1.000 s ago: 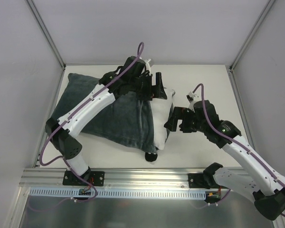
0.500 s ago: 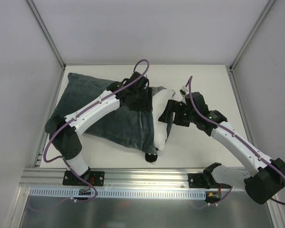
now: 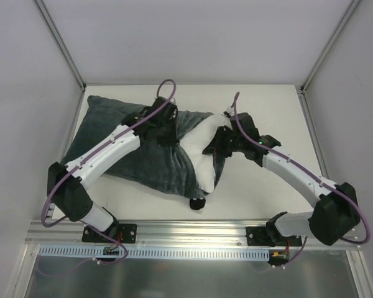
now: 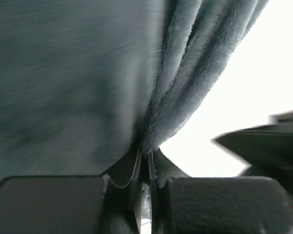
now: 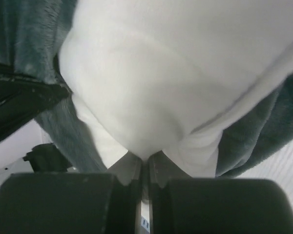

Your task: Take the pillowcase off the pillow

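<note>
Roughly: the table [image 3: 261, 99] holds everything. The pillowcase [image 3: 143, 171], grey-teal plush side up, spreads out to the left of the left pincer [image 3: 171, 138], with its bunched open edge right at the pincer tips. In the left wrist view the left pincer [image 4: 146, 157] has its jaws together, clamped on a fold of pillowcase [image 4: 63, 73]. The pillow [image 3: 202, 167], plain white, sticks out of the pillowcase's right end, between the two pincers. The right pincer [image 3: 210, 149] sits on that exposed end. In the right wrist view the right pincer [image 5: 144, 165] has its jaws closed, pinching white pillow [image 5: 176, 73] fabric, with pillowcase [image 5: 263, 131] plush on both sides. The pincers are near each other but apart.
</note>
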### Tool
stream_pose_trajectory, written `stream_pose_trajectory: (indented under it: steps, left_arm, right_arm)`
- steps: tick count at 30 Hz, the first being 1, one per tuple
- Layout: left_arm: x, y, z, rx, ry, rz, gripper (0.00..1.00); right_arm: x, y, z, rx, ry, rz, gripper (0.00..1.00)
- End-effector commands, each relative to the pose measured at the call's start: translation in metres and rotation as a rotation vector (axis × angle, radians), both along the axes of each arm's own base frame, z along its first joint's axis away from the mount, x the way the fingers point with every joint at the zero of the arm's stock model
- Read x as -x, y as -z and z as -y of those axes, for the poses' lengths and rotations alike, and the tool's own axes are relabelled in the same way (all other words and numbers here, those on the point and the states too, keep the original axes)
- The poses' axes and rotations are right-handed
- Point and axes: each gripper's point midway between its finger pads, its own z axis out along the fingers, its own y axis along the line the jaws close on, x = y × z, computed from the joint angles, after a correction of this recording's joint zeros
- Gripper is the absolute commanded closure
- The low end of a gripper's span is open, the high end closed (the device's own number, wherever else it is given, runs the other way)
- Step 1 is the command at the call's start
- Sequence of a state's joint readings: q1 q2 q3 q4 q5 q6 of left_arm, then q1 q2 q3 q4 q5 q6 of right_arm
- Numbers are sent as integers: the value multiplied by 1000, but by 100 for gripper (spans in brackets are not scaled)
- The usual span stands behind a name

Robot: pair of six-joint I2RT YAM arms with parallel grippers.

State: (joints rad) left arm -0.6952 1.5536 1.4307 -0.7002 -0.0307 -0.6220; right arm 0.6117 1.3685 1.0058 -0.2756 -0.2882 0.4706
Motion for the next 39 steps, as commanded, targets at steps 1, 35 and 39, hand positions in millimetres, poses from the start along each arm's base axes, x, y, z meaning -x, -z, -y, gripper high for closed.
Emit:
stream_pose_trajectory:
  steps: [1,35,39]
  left_arm:
    - [-1,-16,-61,-51,-89,48,100]
    - [117,-87,55,74,300,185,17]
    - [138,-68,86,92,330,167,7]
  right_arm:
    - [-21,-103,43,-84,139,251,99]
    - [-25,-167,108,-175,397,285,99]
    - [-26,-174,108,-183,397,296,99]
